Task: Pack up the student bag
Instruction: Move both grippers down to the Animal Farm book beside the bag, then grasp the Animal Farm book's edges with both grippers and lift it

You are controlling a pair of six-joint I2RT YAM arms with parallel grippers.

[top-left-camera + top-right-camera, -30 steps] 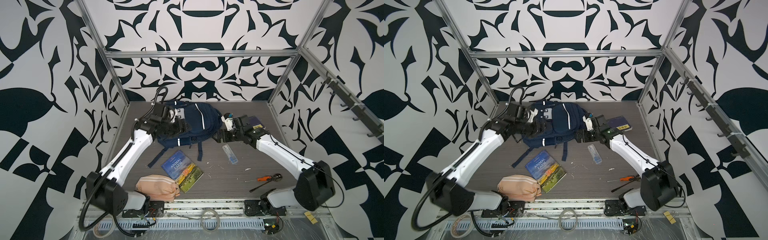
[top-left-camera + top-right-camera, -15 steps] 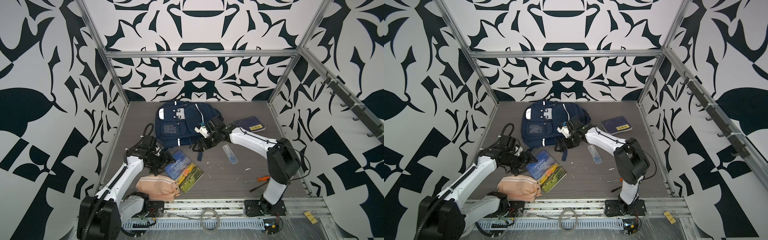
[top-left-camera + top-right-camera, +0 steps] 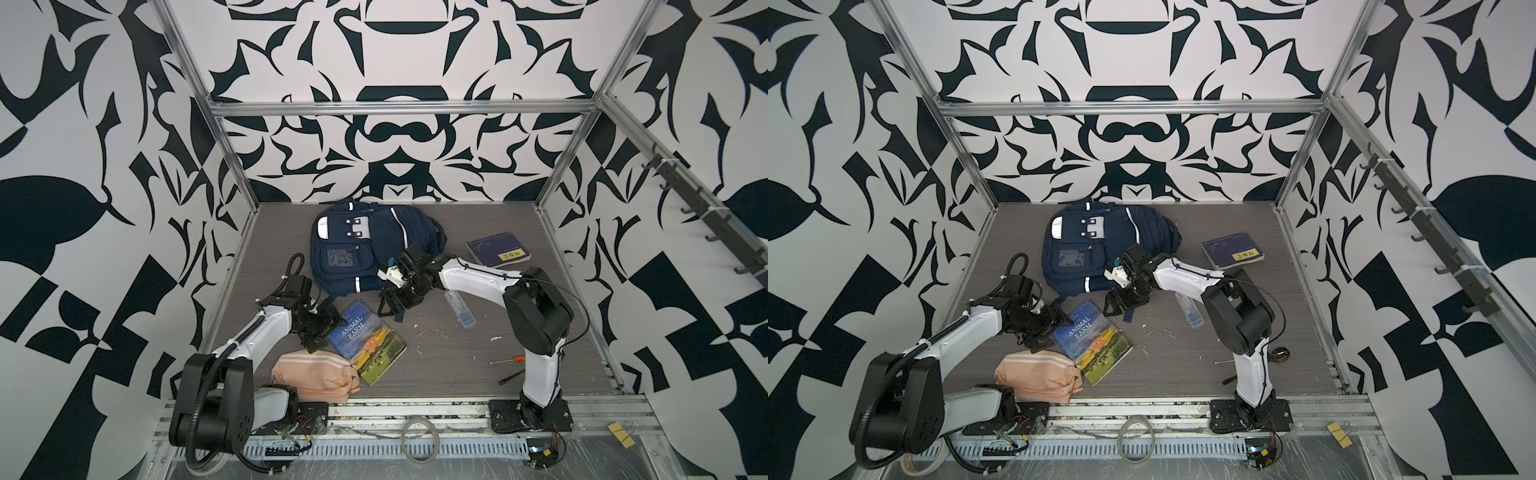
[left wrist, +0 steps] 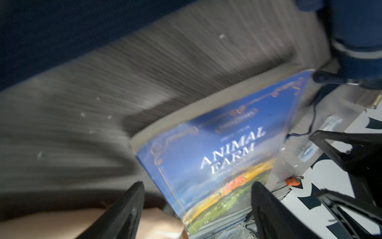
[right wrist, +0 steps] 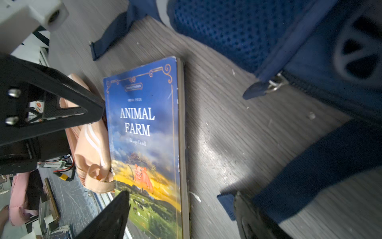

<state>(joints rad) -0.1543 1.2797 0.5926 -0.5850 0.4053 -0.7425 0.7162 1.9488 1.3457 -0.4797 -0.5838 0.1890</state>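
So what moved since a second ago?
The left arm drew back from the student bag toward the near edge; the right arm moved to the left. The left end effector, open, now sits at the Animal Farm book; the right end effector, open, hangs by a bag strap. Nothing was picked up. The bag, that book, the blue book and the pink pouch stayed put.

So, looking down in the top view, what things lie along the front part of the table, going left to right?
In a top view: pink pouch → Animal Farm book → clear plastic case → orange-handled screwdriver.
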